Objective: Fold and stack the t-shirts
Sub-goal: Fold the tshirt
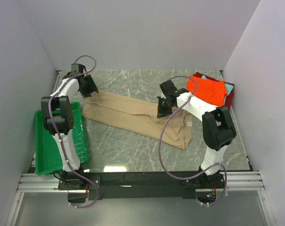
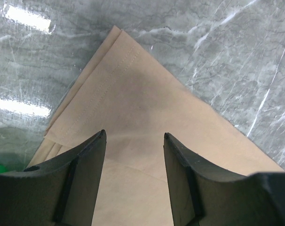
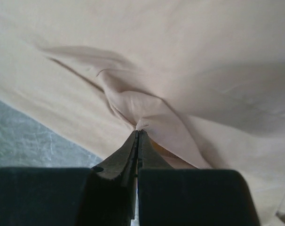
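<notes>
With the right gripper (image 3: 138, 133) pinched tight on a pucker of the pair of tan pants spread across the table (image 1: 123, 148), the half-open, empty left gripper (image 2: 134, 136) should close on its corner, seemingly several layers, before both lift

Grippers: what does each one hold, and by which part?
The right gripper is shut on a pinched-up fold of the tan pants. The left gripper is open over a corner, holding nothing.
</notes>
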{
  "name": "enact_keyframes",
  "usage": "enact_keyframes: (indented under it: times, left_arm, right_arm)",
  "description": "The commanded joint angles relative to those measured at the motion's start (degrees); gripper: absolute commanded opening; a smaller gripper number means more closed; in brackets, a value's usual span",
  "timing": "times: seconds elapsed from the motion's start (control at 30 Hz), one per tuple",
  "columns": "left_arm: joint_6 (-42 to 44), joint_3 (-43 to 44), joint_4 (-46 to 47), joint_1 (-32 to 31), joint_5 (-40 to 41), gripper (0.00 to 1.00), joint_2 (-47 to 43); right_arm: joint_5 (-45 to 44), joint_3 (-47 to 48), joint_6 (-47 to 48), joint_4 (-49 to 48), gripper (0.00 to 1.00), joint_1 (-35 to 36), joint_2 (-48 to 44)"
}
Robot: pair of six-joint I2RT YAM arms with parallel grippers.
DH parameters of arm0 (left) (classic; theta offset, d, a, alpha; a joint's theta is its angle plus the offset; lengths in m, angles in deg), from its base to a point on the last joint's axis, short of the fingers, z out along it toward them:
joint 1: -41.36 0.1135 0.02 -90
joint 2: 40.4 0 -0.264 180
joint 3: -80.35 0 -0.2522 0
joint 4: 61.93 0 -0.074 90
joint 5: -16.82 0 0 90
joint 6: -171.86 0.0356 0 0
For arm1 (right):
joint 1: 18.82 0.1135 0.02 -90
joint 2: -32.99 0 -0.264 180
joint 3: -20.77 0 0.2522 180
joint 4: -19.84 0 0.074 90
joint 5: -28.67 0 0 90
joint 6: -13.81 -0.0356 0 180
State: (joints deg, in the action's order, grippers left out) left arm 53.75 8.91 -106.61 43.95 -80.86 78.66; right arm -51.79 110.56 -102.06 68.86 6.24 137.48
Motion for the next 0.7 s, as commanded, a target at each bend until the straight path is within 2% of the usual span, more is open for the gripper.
enact_keyframes:
  times: [0.0, 0.57, 0.63, 0.67]
  left_arm:
    - [0.7, -0.4, 0.6, 0.0, -0.2, 0.58, -3.3]
    - [1.3, -2.9, 0.4, 0.0, 0.4, 0.58, -5.2]
    - [1.4, -3.0, 0.2, 0.0, 0.5, 0.58, -5.2]
    - [1.4, -3.0, 0.2, 0.0, 0.4, 0.58, -5.3]
  right_arm:
    - [-0.6, -0.7, -1.6, 1.7, 0.00, 2.1, -2.4]
    - [-4.3, 0.0, -1.9, 5.2, 0.00, 10.4, -2.3]
    - [-5.3, 0.5, -2.0, 6.0, 0.03, 11.1, -2.0]
    - [-5.7, 0.7, -2.1, 6.3, 0.09, 12.0, -2.0]
